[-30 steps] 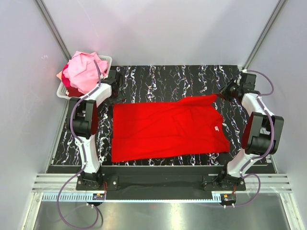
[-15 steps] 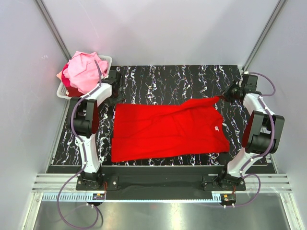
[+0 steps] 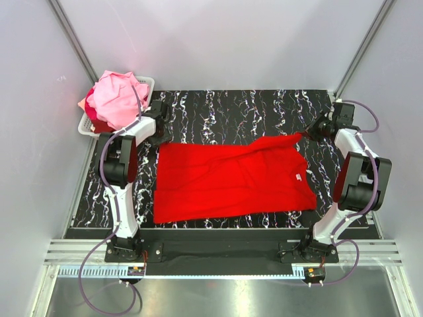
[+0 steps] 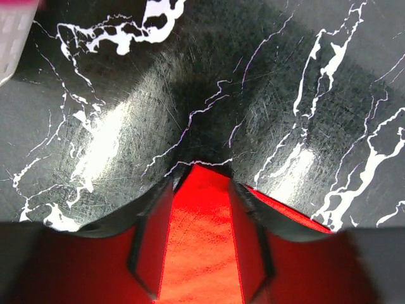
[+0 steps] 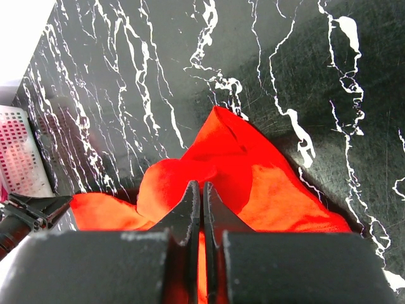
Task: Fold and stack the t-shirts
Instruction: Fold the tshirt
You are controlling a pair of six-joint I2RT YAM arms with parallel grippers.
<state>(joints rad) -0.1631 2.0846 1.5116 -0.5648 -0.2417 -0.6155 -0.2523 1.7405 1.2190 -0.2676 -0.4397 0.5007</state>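
We are seeing right gripper [image 5: 202,185] pinching red t-shirt [image 3: 231,181] at far corner; left gripper [image 4: 202,172], half-spread, straddling other far corner, near white basket [image 3: 84,125].

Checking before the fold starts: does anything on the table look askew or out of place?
The red t-shirt lies mostly flat except its far right corner, drawn into a bunched point where the right fingers pinch it. The pink shirts heap above the basket rim.

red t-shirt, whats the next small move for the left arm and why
Probably close the left end effector: its open fingers straddle a far corner of the red t-shirt, while the right end effector is shut on the other corner.
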